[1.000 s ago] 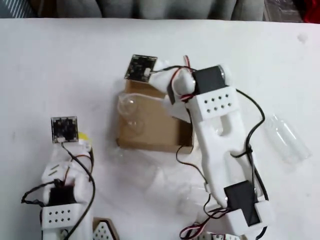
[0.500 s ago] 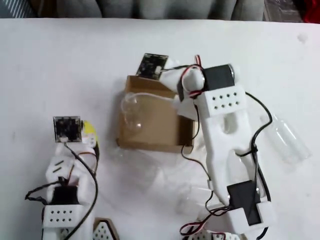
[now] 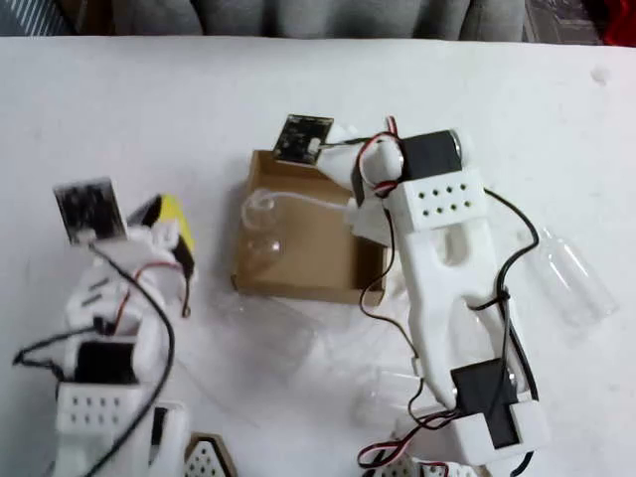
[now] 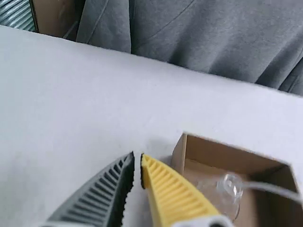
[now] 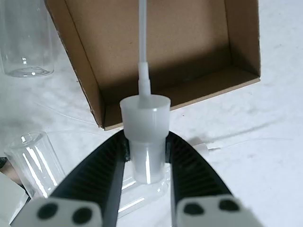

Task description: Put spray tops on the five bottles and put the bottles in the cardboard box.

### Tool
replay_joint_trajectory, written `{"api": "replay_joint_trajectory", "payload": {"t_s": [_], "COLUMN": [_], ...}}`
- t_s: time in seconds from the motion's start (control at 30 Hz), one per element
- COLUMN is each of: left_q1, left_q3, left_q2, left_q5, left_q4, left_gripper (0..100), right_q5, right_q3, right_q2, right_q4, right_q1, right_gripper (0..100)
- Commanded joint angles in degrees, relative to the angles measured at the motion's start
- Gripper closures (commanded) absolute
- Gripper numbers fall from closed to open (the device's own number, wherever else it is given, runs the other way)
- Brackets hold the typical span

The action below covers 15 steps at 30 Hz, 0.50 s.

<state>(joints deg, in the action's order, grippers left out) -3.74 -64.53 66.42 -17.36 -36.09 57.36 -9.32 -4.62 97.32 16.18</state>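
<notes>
While the spray top (image 5: 145,116) has to enter a bottle neck tube first, the right gripper (image 5: 147,147) clamps it by the narrow end below the cap. This leaves the long thin tube free and aimed over the cardboard box (image 3: 298,283). In the high view the tube lies across the box toward the mouth of a clear bottle (image 3: 256,221). This bottle stands upright in the part of the box nearer the left arm. The tube's tip seems to be at or just inside the mouth, though I cannot tell which. That bottle looks like the one thing in the box, and no top sits on it yet. The left gripper (image 4: 136,166) hangs over the white table (image 3: 119,109) near the box, its grey and yellow jaws drawn together on nothing. From there it could probably steady the box. Other clear bottles lie outside the box without tops: one (image 3: 568,278) well off beyond the right arm, another (image 3: 386,393) near that arm's base
</notes>
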Motion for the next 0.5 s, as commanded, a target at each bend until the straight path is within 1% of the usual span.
{"api": "replay_joint_trajectory", "payload": {"t_s": [0.0,0.23,0.37,0.47], "left_q1": [0.9,2.3,4.4,4.7], "left_q3": [10.0,18.6,21.5,23.4], "left_q2": [-15.3,-38.5,-49.0,-54.5], "left_q5": [-6.4,-15.3,-16.0,-16.1], "left_q4": [7.1,19.3,22.9,25.4], "left_gripper": [97,97,97,97], "right_q5": [0.4,0.5,0.6,0.6], "right_q3": [-0.7,-0.7,-0.8,-0.8], "right_q2": [-0.6,-0.5,-0.5,-0.6], "right_q4": [1.5,1.4,1.4,1.4], "right_q1": [0.0,0.0,0.0,0.4], "right_gripper": [96.8,96.8,96.8,96.8]}}
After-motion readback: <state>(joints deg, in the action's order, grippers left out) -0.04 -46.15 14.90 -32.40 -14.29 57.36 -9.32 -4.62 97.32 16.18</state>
